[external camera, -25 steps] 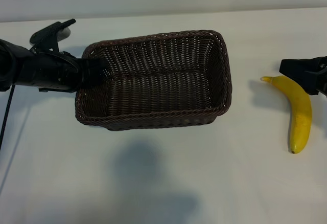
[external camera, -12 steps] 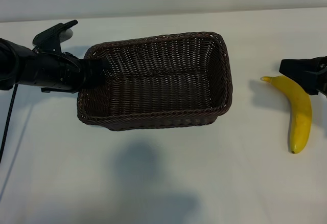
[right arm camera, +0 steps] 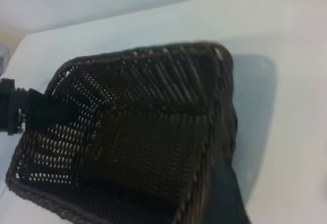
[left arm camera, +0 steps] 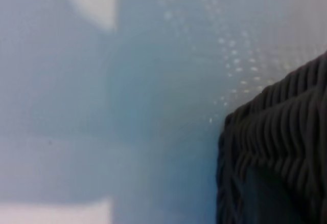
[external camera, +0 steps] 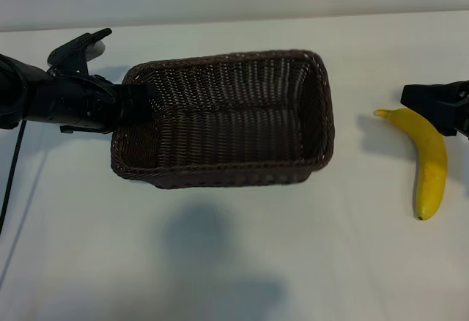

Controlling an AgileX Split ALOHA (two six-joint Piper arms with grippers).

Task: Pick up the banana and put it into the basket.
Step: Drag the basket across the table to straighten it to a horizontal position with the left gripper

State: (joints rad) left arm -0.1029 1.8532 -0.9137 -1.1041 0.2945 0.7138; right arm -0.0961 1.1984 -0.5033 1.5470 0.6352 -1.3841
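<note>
A plain white table [external camera: 242, 262] fills the exterior view, with a pale wall behind it.

My left arm reaches in from the left edge, slanting steeply down toward the table, its black wrist pointing toward the basket [external camera: 227, 119]. My left gripper [external camera: 138, 100] sits at the basket's left short wall, right at the rim; whether its fingers pinch the wicker or merely touch it I cannot tell, but they stand only a little apart. The left wrist view shows only a corner of dark weave [left arm camera: 276, 147] close up against the table.

My right gripper [external camera: 440, 108] enters at the right edge, just above the banana's [external camera: 429, 160] upper end, its dark fingers over the stem end. It holds nothing; its jaws stand fairly wide.

The banana lies flat on the table, well to the right of the basket and apart from it. Its long axis runs roughly top to bottom in the exterior view, the stem tip pointing up and left toward the basket, the blunt end toward the near edge, the curve bulging right.

The basket stands upright, its long axis running left to right.
</note>
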